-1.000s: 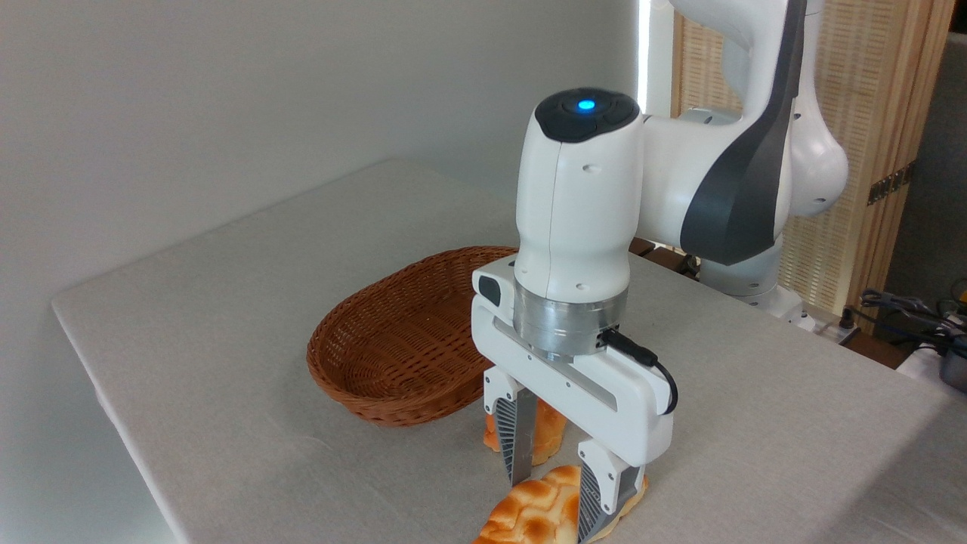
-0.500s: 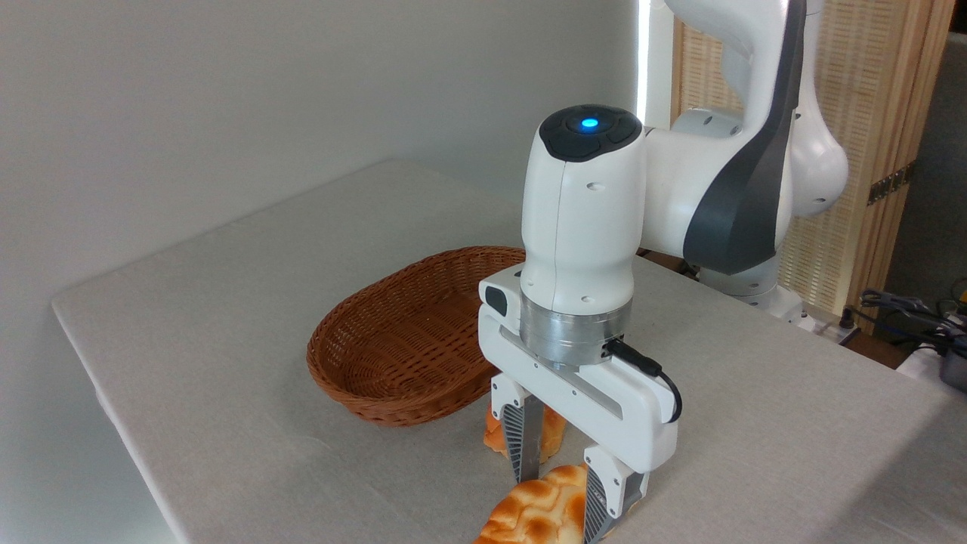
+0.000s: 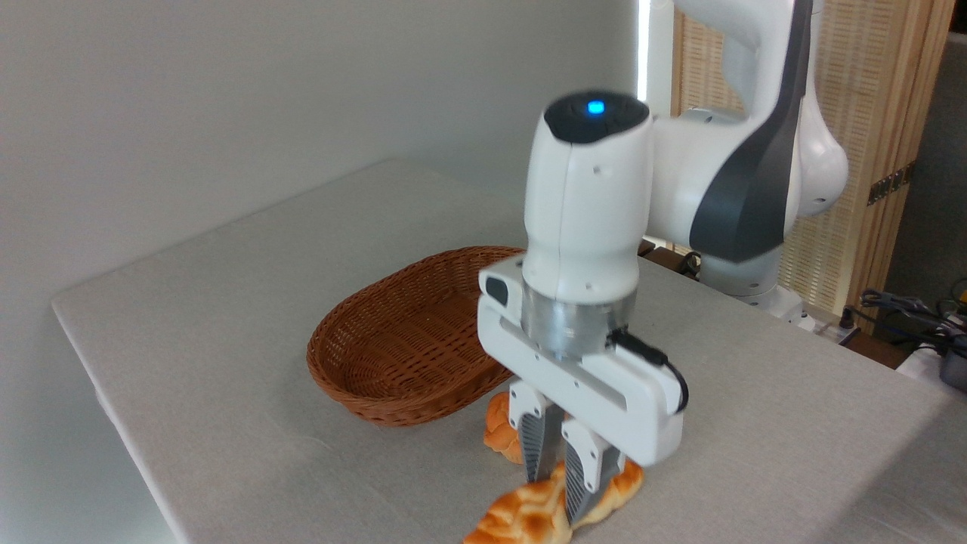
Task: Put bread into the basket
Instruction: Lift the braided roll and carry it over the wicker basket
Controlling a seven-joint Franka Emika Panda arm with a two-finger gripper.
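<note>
Grey cloth table (image 3: 227, 317) against a plain pale wall, slatted screen behind the arm.

Fingers (image 3: 535, 442): drawn in close on the middle of the bread (image 3: 529, 510), pinching it across its width.

Gripper (image 3: 555, 483): pointing straight down at the bread.

Bread: long braided loaf, lying on the cloth or barely off it; I cannot tell which.

Bun (image 3: 500, 434): small, orange, just behind the fingers, not wanted.

Basket (image 3: 378, 340): empty, near, up and to the left.

Step as I judge it: grasp made. Next I need a clean lift, then carry left over the rim.
</note>
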